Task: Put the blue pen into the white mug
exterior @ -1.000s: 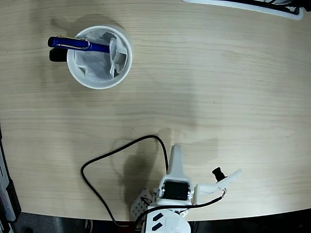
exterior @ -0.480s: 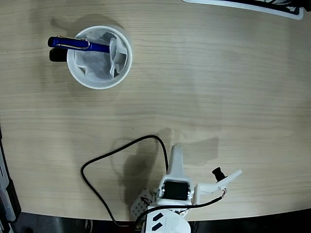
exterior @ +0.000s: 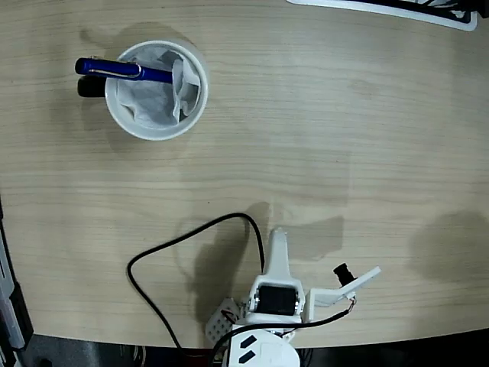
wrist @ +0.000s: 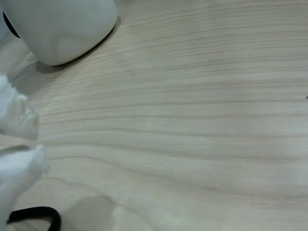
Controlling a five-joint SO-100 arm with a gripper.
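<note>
In the fixed view the white mug (exterior: 157, 115) stands at the upper left of the wooden table, lined with crumpled white paper. The blue pen (exterior: 122, 71) rests in it, its lower end inside and its clip end sticking out over the left rim, above the black handle (exterior: 89, 87). My gripper (exterior: 276, 238) sits far from it at the bottom centre, folded back on the arm, pointing up the picture, its jaws together and empty. The wrist view shows the mug's white side (wrist: 62, 29) at the top left and blurred white fingers (wrist: 17, 113) at the left edge.
A black cable (exterior: 153, 260) loops on the table left of the arm's base. A white-edged flat object (exterior: 382, 8) lies along the top right edge. Dark equipment (exterior: 11, 306) stands past the left edge. The table's front edge runs just below the arm.
A soft shadow has appeared on the table at the lower right. The arm, the pen and the mug have not moved.
</note>
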